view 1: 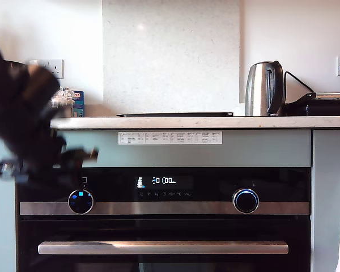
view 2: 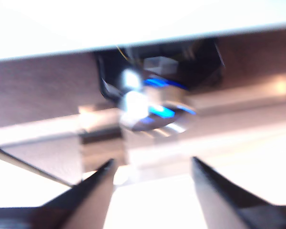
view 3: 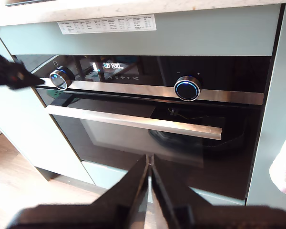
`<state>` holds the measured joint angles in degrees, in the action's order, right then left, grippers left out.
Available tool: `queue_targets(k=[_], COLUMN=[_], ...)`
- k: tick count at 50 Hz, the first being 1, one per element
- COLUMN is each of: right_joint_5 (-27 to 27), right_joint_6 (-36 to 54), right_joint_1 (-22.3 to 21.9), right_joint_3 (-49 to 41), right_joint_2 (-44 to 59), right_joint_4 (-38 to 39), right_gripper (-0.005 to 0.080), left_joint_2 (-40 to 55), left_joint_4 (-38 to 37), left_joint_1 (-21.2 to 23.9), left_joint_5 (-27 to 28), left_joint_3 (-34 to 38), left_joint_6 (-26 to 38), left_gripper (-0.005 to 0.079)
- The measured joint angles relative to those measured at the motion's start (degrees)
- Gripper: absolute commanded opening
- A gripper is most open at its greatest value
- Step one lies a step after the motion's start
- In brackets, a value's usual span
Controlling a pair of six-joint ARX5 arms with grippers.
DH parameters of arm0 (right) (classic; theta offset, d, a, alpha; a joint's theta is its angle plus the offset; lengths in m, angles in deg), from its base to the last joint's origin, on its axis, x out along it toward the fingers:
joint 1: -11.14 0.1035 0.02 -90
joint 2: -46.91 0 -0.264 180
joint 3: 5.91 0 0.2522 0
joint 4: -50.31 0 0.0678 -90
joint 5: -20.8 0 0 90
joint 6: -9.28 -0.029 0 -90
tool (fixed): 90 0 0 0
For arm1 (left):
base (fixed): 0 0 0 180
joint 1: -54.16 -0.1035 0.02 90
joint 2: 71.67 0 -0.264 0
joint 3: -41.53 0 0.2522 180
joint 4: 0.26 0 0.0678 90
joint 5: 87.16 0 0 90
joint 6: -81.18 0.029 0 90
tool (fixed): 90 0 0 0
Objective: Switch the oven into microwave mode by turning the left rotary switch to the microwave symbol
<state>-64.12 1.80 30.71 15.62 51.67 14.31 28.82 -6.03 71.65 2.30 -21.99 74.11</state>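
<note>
Exterior view shows the oven (view 1: 164, 226) built in under the bench (view 1: 215, 122), with its display (view 1: 161, 181) lit. The knob (view 1: 80, 201) on the exterior view's left glows blue, and a second knob (view 1: 246, 200) sits on the exterior view's right. A blurred dark arm hangs just above and beside the first one, not touching it as far as I can tell.

First wrist view is blurred, but the same blue knob (view 2: 155, 117) is ahead of my first end effector (view 2: 152, 167), whose jaws are spread with the knob not between them. My second end effector (view 3: 150, 164) is well apart from the oven (view 3: 133, 129), jaws pressed together on nothing.

I judge the task is at its retreat step: the knob is not gripped. Which symbol is selected I cannot read. Only moving the arm away from the knob is left.
</note>
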Motion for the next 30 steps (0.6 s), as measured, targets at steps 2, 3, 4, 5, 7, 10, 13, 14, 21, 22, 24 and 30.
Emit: queue_targets(k=[2,3,4,5,7,10,13,14,21,22,24,30], right_joint_5=[-0.55,-0.96,-1.33,-1.86,-2.91,-4.79,-7.26,-7.82,-16.15,-16.72,-17.33,-19.50], right_joint_6=[0.02,0.02,0.02,0.00,0.00,0.02,0.04,0.04,0.04,0.04,0.07,0.50], right_joint_1=[0.00,0.00,0.00,0.00,0.00,0.00,0.00,0.00,0.00,-0.04,-0.17,-1.33], right_joint_3=[0.00,0.00,0.00,0.00,0.00,0.00,0.00,0.00,0.00,0.00,0.00,0.00], right_joint_2=[0.00,0.00,0.00,0.00,0.00,0.00,0.00,0.00,0.00,0.00,0.00,0.00], right_joint_4=[0.02,0.02,0.00,0.00,0.02,0.00,0.04,0.07,0.20,0.28,0.57,2.12], right_gripper=[-0.0012,-0.0012,-0.0012,-0.0012,-0.0012,-0.0012,-0.0012,-0.0012,-0.0012,-0.0012,-0.0012,-0.0012], left_joint_2=[-2.05,-2.97,-3.93,-4.68,-6.12,-7.69,-9.03,-9.64,-15.15,-16.06,-17.70,-22.34], left_joint_4=[-1.62,-2.49,-3.28,-4.24,-5.60,-6.86,-7.37,-7.37,-7.15,-7.17,-7.15,-6.69], left_joint_1=[0.37,0.61,0.85,1.03,1.42,2.01,2.62,2.89,3.96,4.15,4.57,4.98], left_joint_5=[0.00,0.00,0.00,0.00,0.00,0.00,0.00,0.00,0.00,0.00,0.02,0.44], left_joint_3=[0.00,0.00,0.00,0.00,0.00,0.00,0.09,0.24,3.08,3.50,4.39,7.04], left_joint_6=[0.00,0.00,0.00,0.00,0.00,-0.17,-1.01,-1.36,-1.81,-1.81,-1.81,-1.81], left_gripper=[-0.0014,-0.0014,-0.0014,-0.0014,-0.0014,-0.0014,-0.0014,-0.0014,-0.0014,-0.0014,-0.0014,-0.0014])
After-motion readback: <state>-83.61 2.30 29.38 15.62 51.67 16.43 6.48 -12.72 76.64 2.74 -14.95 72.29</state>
